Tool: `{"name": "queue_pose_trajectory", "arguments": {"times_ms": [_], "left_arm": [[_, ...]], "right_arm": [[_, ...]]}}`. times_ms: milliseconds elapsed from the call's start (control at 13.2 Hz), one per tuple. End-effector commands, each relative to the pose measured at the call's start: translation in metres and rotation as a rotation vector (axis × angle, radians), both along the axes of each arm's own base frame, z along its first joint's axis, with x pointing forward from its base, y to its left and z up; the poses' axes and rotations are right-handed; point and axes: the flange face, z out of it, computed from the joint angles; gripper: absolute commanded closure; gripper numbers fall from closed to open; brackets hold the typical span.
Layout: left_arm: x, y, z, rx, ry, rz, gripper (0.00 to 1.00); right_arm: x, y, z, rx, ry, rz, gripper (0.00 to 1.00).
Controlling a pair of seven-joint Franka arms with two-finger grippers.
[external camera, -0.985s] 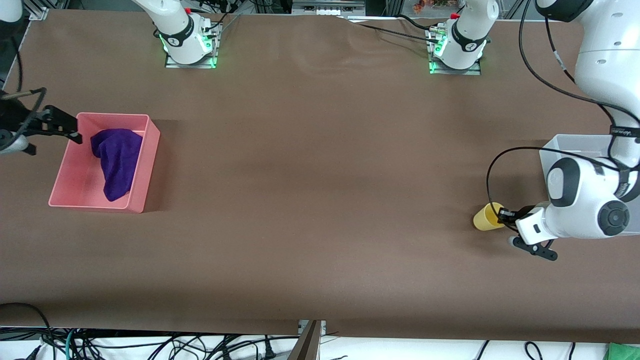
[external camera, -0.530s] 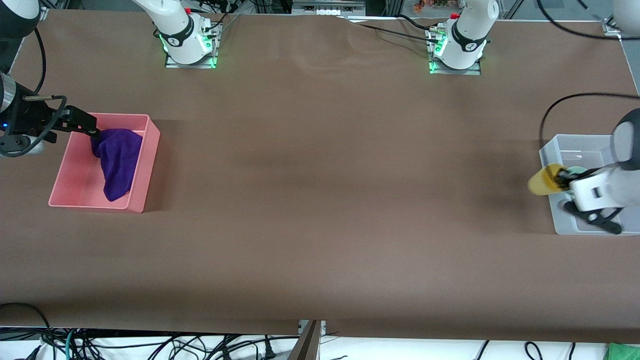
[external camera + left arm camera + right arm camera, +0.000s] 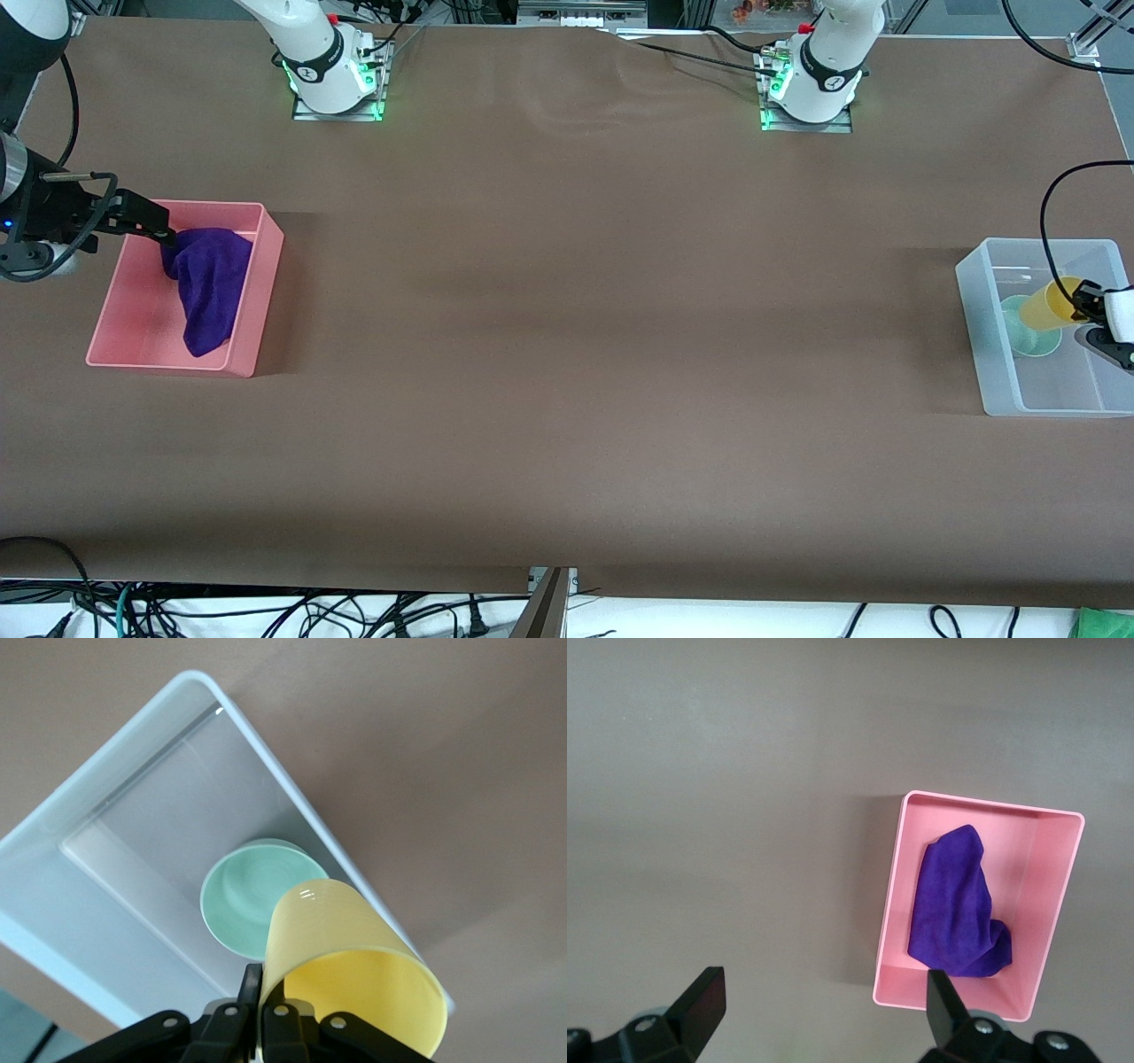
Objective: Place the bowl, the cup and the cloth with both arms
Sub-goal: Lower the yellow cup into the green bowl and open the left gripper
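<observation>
L gripper [image 3: 1091, 312]: over the clear bin [image 3: 983, 354] at the L arm's end of table. Fingers [image 3: 266, 1014] pinched narrow on the cup's rim wall, one inside, one outside (L wrist view).
Cup [image 3: 1047, 306]: yellow, in the L gripper, up in the air, tilted well off upright w/ mouth toward the wrist cam. Rim sits between the fingertips; body sticks out past them over the bowl.
Bowl [image 3: 1028, 326]: pale green, on the bin floor, upright. Below the L fingers and the cup, not touching either as far as shows; cup hides part of it in both views.
Clear bin: translucent, rectangular; holds the bowl only on its floor.
R gripper [image 3: 146, 221]: over the edge of the pink bin [image 3: 257, 301] at the R arm's end of table. Fingers [image 3: 700, 1001] spread wide, nothing between them (R wrist view).
Cloth [image 3: 205, 283]: purple, bunched, lying in the pink bin along one long wall. In front view the R fingertips come close to its upper corner; contact cannot be told. In the R wrist view it lies well clear, below the open fingers.
Table [image 3: 567, 354]: brown cover.
</observation>
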Motion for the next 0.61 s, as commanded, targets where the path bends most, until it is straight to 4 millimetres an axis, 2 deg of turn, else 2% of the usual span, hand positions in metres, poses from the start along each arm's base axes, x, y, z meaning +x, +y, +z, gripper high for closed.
{"name": "queue_pose_trajectory", "arguments": {"times_ms": [0,76,152,227,379,530], "left_arm": [[-0.011,0.015,-0.025,-0.003,-0.061,-0.112,1.00],[-0.008,0.017,-0.029,-0.005,-0.079,-0.126,0.69],[-0.008,0.016,-0.028,-0.004,-0.078,-0.127,0.12],[-0.008,0.012,-0.023,-0.004,-0.072,-0.131,0.00],[-0.008,0.003,-0.011,-0.006,-0.035,-0.130,0.00],[-0.004,-0.017,0.006,-0.010,-0.029,-0.138,0.00]], "right_arm": [[-0.002,-0.004,0.003,-0.015,0.007,-0.013,0.00],[-0.002,-0.003,0.004,-0.015,0.006,-0.012,0.00],[-0.002,-0.002,0.004,-0.017,0.006,-0.009,0.00],[-0.002,-0.002,0.004,-0.017,0.004,-0.009,0.00],[-0.002,-0.002,0.004,-0.015,0.004,-0.009,0.00],[-0.002,-0.001,0.004,-0.015,0.004,-0.007,0.00]]}}
